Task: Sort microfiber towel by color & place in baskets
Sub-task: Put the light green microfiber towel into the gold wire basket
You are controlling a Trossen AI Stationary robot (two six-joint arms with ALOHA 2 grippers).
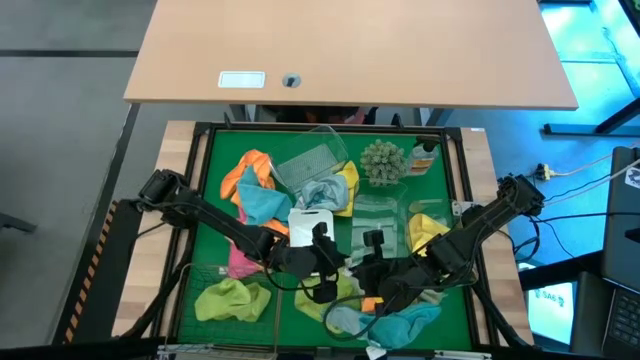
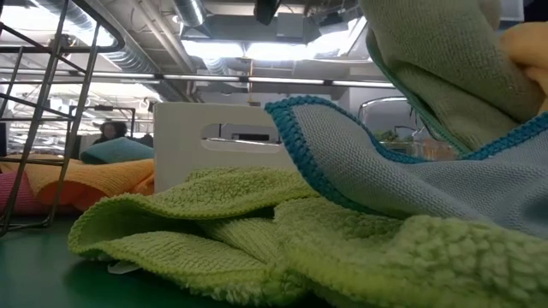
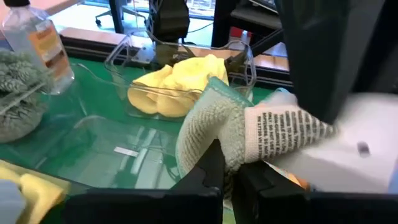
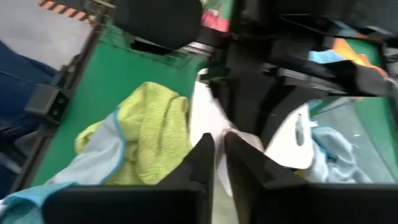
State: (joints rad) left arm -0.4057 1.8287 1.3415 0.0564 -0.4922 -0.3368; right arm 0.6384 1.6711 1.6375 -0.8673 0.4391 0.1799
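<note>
Both grippers crowded together near the mat's (image 1: pixel 215 190) front edge, about mid-width. Left gripper (image 3: pixel 227 180) pressed together on a fold of a pale green towel (image 3: pixel 214 127), white care label hanging off it, held well above the mat beside the white tray (image 1: pixel 312 222). Right gripper (image 4: pixel 219 158) nearly together, only a narrow slit between its fingers, with white material in the slit; whether that is pinched, cannot tell. Lime towel (image 4: pixel 152 134) and teal towel (image 1: pixel 400 322) heaped under both arms at the front edge. More lime (image 1: pixel 232 298) in the wire basket (image 1: pixel 190 275) at the front left corner, yellow towels (image 3: pixel 177 81) in a clear tub (image 3: pixel 124 62) toward the right edge, orange (image 1: pixel 250 168) and teal toward the back left.

Step in hand, probably: passing the lifted green towel from the right gripper to the left. Best done by opening the right gripper fully first, so the towel comes free of it without being dragged along. Keep the pinch deep on the fold, not on the label. Worth parting the two arms before any sideways travel, given how tightly they overlap. Then carry toward the matching green, likely the wire basket, and release low inside its rim.
</note>
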